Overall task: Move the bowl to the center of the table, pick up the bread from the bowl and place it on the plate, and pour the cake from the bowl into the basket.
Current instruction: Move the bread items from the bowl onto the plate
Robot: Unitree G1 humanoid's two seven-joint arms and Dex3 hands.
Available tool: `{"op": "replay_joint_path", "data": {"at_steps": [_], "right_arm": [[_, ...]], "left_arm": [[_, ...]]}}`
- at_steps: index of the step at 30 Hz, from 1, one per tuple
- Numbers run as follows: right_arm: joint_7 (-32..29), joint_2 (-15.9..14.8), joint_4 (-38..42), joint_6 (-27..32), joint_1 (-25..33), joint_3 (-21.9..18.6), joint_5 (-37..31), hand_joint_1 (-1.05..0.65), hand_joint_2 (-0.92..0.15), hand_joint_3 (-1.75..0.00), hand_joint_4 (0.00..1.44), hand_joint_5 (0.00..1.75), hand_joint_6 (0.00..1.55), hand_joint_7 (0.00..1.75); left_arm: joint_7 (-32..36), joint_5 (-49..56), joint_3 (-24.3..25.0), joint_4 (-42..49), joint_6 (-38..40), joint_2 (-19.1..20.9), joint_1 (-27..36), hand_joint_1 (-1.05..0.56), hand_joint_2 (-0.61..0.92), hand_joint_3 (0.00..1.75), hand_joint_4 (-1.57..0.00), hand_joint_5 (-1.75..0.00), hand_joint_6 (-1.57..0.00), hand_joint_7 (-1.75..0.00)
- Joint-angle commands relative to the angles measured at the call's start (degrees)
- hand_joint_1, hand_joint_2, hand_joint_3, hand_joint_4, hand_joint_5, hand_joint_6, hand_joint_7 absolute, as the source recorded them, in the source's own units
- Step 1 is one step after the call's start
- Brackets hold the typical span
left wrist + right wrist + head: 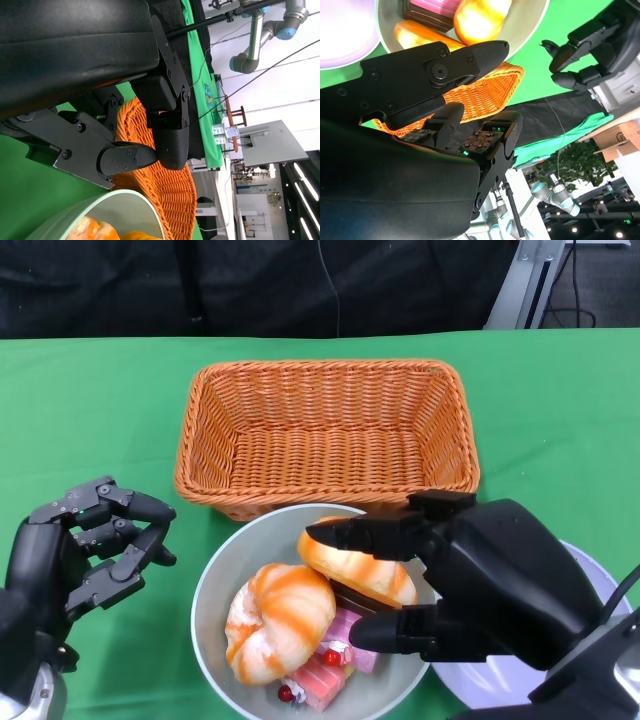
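A pale green bowl (215,575) sits at the near middle of the green table, just in front of the wicker basket (325,435). It holds two orange-striped breads, one on the left (280,620) and one on the right (365,575), plus pink cake (325,670) and a brown piece (355,602). My right hand (490,580) hovers over the bowl's right side; its fingers reach over the right bread and its thumb lies below, without gripping. A lavender plate (590,565) lies under that hand. My left hand (85,550) stays left of the bowl, fingers curled in on nothing.
The basket (490,92) is empty and nearly touches the bowl's far rim. Bare green cloth spreads to the left and right of the basket. A dark backdrop and a metal stand rise behind the table's far edge.
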Motion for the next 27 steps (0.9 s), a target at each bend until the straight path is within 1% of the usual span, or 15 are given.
{"op": "replay_joint_path", "data": {"at_steps": [1,8,14,17,21,23,25,27], "right_arm": [[0.0,0.4,0.8,-0.7,0.4,0.1,-0.6,-0.75,-0.92,-0.03,0.80,0.43,0.65,0.00],[-0.2,0.3,2.9,-2.2,0.0,0.6,-1.4,-0.75,-0.92,-0.03,0.78,0.43,0.64,0.00],[-2.0,1.1,5.7,-3.6,-0.6,1.3,-4.3,-0.76,-0.91,-0.01,0.78,0.45,0.63,0.00],[-3.5,1.3,6.8,-4.8,-0.7,1.3,-5.8,-0.76,-0.92,-0.01,0.74,0.53,0.63,0.00],[-4.6,1.5,7.4,-5.7,-0.7,1.3,-8.5,-0.77,-0.92,-0.02,0.72,0.55,0.62,0.00],[-8.8,1.3,8.8,-7.5,-0.5,1.8,-12.4,-0.77,-0.91,-0.01,0.74,0.55,0.63,0.01],[-11.6,1.4,10.1,-8.7,-0.4,2.0,-14.9,-0.78,-0.90,-0.01,0.75,0.55,0.64,0.01],[-13.0,1.5,11.0,-9.3,-0.4,2.0,-16.3,-0.78,-0.90,0.00,0.75,0.58,0.65,0.01]], "left_arm": [[1.0,0.5,0.2,0.2,-1.1,0.9,-0.2,-0.21,0.74,0.55,-0.95,-1.17,-0.99,-0.92],[1.4,0.9,-0.2,0.1,-1.5,0.9,0.1,-0.21,0.75,0.54,-0.93,-1.18,-0.99,-0.91],[1.5,0.8,-0.2,0.2,-1.4,0.8,0.3,-0.20,0.75,0.54,-0.91,-1.19,-0.98,-0.91],[1.3,0.8,-0.1,0.4,-1.9,0.9,0.2,-0.21,0.75,0.54,-0.91,-1.19,-0.98,-0.91],[1.4,1.0,-0.1,0.9,-2.1,1.1,0.2,-0.22,0.76,0.52,-0.91,-1.19,-0.98,-0.91],[1.2,0.9,-0.1,1.4,-2.5,1.2,0.1,-0.21,0.76,0.51,-0.91,-1.19,-0.98,-0.91],[1.2,0.9,-0.1,1.8,-2.8,1.1,0.0,-0.21,0.76,0.51,-0.91,-1.19,-0.98,-0.90],[1.2,0.7,0.0,2.2,-3.0,1.0,-0.2,-0.20,0.76,0.50,-0.91,-1.19,-0.98,-0.90]]}}
